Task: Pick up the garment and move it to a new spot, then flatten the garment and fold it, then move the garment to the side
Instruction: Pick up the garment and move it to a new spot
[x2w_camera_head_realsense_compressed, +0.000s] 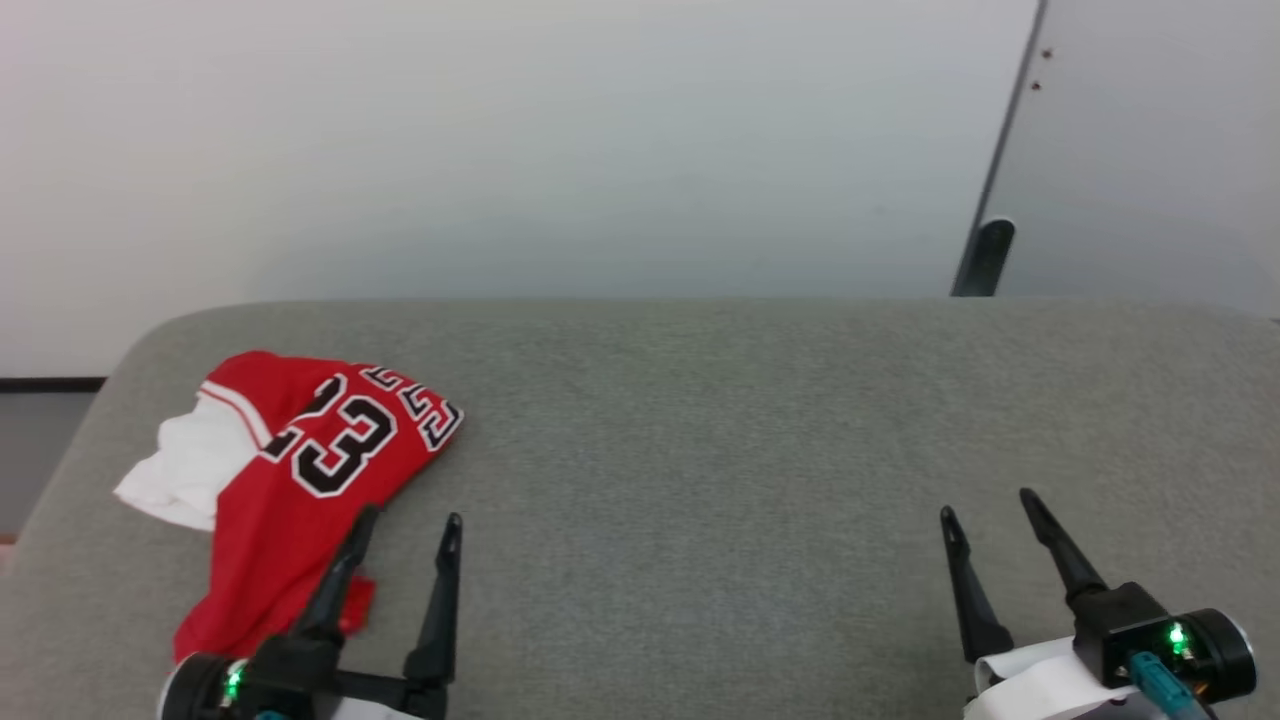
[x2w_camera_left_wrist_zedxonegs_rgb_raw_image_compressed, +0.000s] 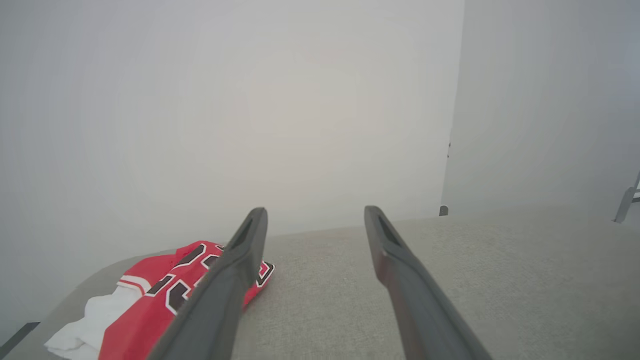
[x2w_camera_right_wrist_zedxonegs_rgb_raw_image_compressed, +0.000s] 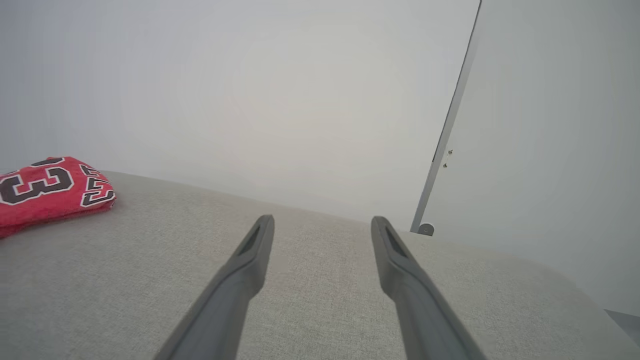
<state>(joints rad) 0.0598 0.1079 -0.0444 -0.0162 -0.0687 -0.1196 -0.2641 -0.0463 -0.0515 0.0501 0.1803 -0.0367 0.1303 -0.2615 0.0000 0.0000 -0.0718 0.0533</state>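
Observation:
The garment (x2w_camera_head_realsense_compressed: 290, 480), a red jersey with a white sleeve and a black "23", lies crumpled at the left end of the grey padded table (x2w_camera_head_realsense_compressed: 700, 450). My left gripper (x2w_camera_head_realsense_compressed: 412, 518) is open at the lower left, one finger over the garment's near right edge and the other over bare table; nothing sits between them. The left wrist view has the garment (x2w_camera_left_wrist_zedxonegs_rgb_raw_image_compressed: 150, 300) to the left of the fingers. Far to the lower right my right gripper (x2w_camera_head_realsense_compressed: 985, 503) stands open over bare table. In the right wrist view the garment (x2w_camera_right_wrist_zedxonegs_rgb_raw_image_compressed: 45, 192) lies at the far left.
A pale wall rises just behind the table's far edge. A dark vertical strip with a small dark post (x2w_camera_head_realsense_compressed: 985, 255) stands at the back right. The table's left corner is rounded, with darker floor (x2w_camera_head_realsense_compressed: 40, 440) beyond it.

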